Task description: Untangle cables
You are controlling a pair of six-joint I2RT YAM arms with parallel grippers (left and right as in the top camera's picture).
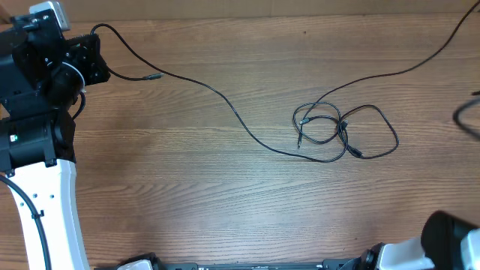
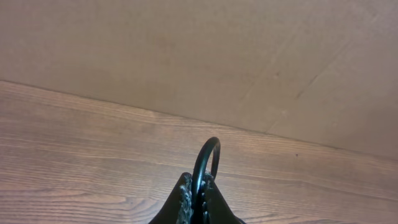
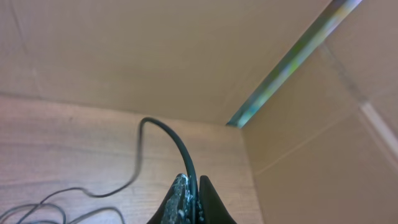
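Well, cables [image 1: 225,99] are pinched in the left gripper [image 2: 198,185] and right gripper [image 3: 191,185], strands lie stretched long, but a looped tangle [image 1: 339,132] is left on the counter [image 1: 187,195].

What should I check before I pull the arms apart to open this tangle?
1. Left end effector shut on a cable: ok.
2. Right end effector shut on a cable: ok.
3. Slack between left grip and tangle: ok, the strand lies curved on the table.
4. Tangle opened: not ok, loops overlap mid-table.
5. Both grips on the same cable: cannot tell.
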